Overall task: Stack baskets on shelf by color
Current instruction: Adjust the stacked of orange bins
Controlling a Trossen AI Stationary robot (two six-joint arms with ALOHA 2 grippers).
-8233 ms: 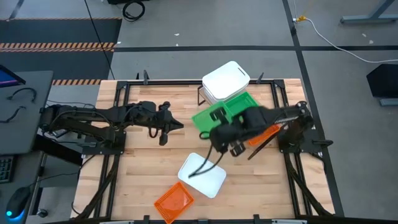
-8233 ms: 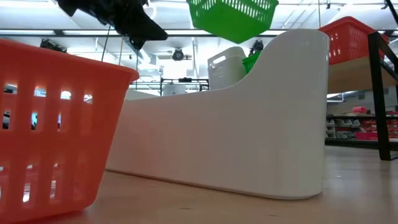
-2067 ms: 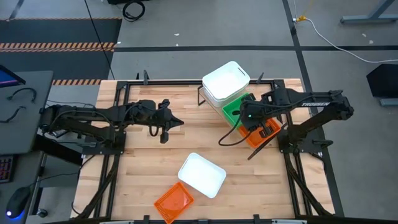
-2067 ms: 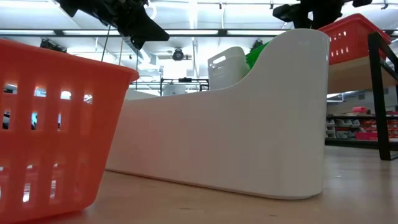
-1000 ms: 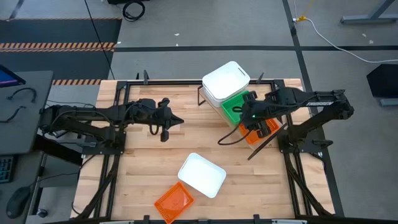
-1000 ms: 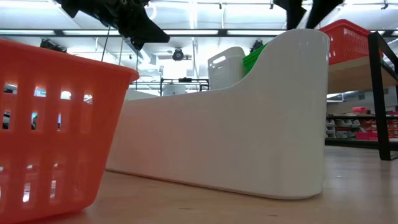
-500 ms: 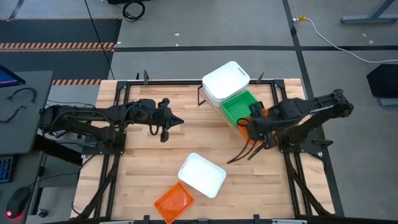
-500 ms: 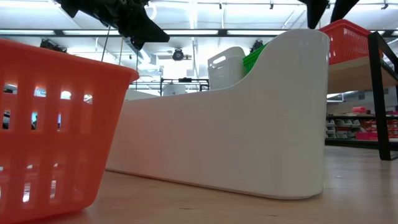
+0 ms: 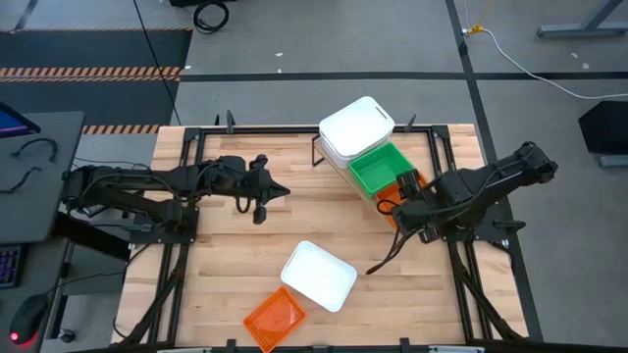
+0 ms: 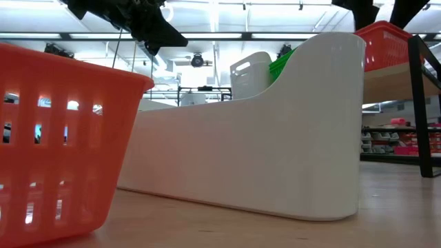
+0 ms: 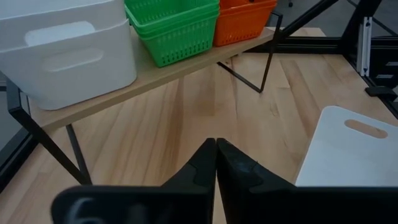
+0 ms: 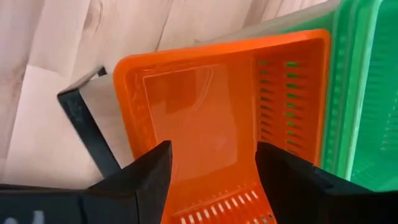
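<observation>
The shelf point(image 11: 163, 78) already carries a white stack point(image 9: 357, 128), a green stack point(image 9: 374, 170) and an orange basket point(image 12: 205, 118), set side by side. Two baskets lie loose on the surface point(image 9: 216, 284): a white one point(image 9: 319, 276) and an orange one point(image 9: 274, 316), touching or nearly so, near the front edge. The step in hand looks like the gap between a placement and the next pick.

The right end effector point(image 12: 211, 163) hovers directly above the shelf's orange basket, fingers spread apart and holding nothing. The loose baskets lie well apart from it, toward the front of the surface. Its next move likely calls for swinging over there and gripping one rim; the white basket is the nearer.

The left end effector point(image 11: 216, 163) waits over the left half of the surface, fingers pressed together and empty, facing the shelf.
</observation>
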